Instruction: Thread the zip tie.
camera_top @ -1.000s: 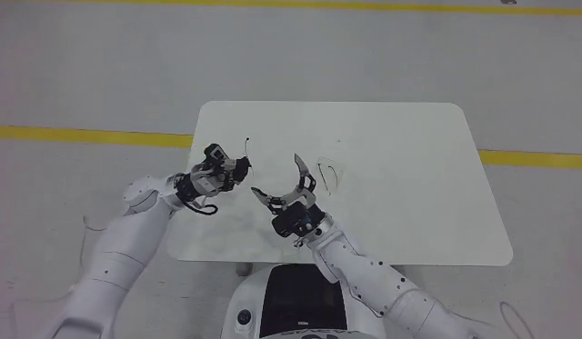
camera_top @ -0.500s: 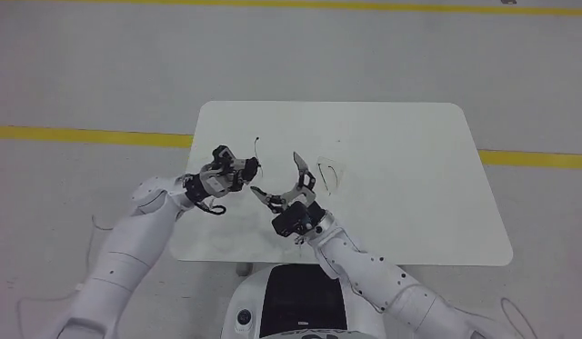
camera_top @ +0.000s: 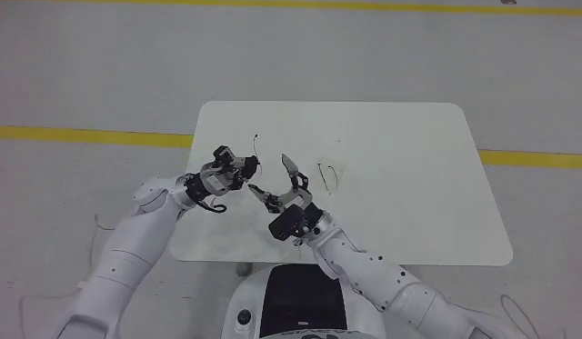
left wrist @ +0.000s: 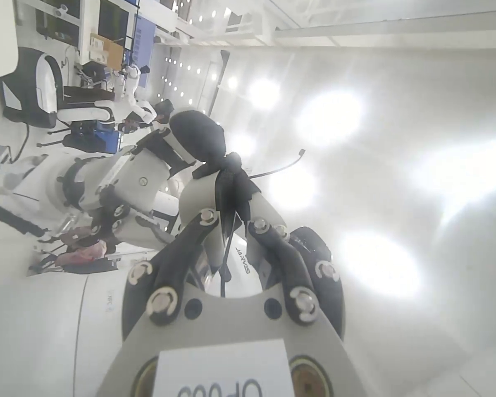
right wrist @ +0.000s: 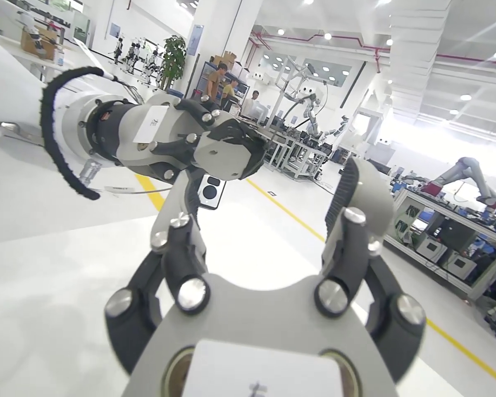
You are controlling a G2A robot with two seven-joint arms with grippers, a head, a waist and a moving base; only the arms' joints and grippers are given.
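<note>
While the left gripper [camera_top: 238, 169] pinches the zip tie [camera_top: 257, 148] left of centre in the top view, the right gripper [camera_top: 270, 175], spread wide just beside it, should probably align with the free end before closing gently.

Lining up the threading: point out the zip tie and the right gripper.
zip tie [left wrist: 273, 172], left wrist view, on its thin strap.
right gripper [camera_top: 273, 178], top view, gap between its open fingers.

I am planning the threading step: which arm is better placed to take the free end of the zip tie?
Right, I judge. The left claw is shut on the zip tie, so it is busy. The right claw is open, holds nothing, and faces the left one close by.
</note>
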